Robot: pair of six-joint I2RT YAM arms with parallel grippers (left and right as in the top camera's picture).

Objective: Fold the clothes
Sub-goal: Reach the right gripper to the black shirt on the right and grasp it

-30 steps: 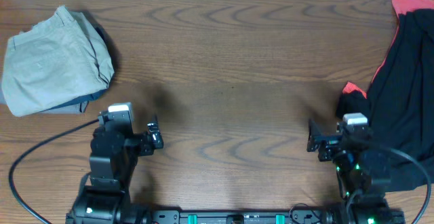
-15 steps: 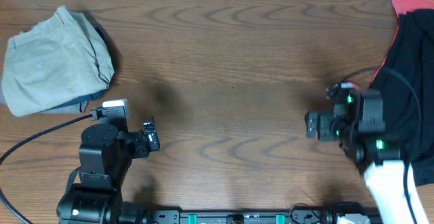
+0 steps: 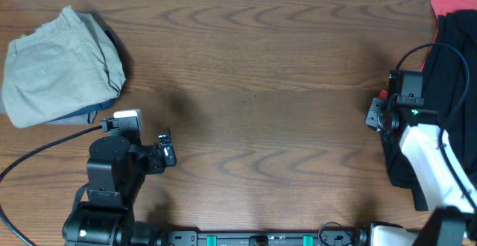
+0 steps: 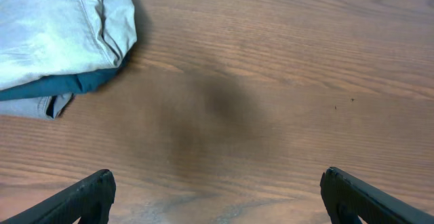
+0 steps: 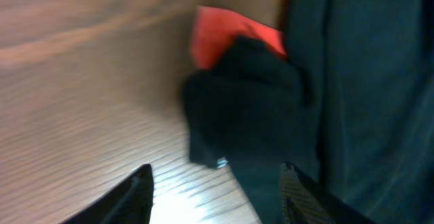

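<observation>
Now left gripper [image 3: 165,150] hovered near left over table [image 3: 253,89], jaws wide open, empty; right gripper [image 3: 376,116] sat at left edge of black shirt [image 3: 455,97] on the right, view blurred, cannot tell if gripping. Khaki trousers [image 3: 63,63] lay folded far left, black shirt with coral-red trim [image 3: 452,1] far right.

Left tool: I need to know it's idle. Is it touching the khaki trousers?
Apart. The left wrist view shows bare table between the open left tool and the trousers.
</observation>
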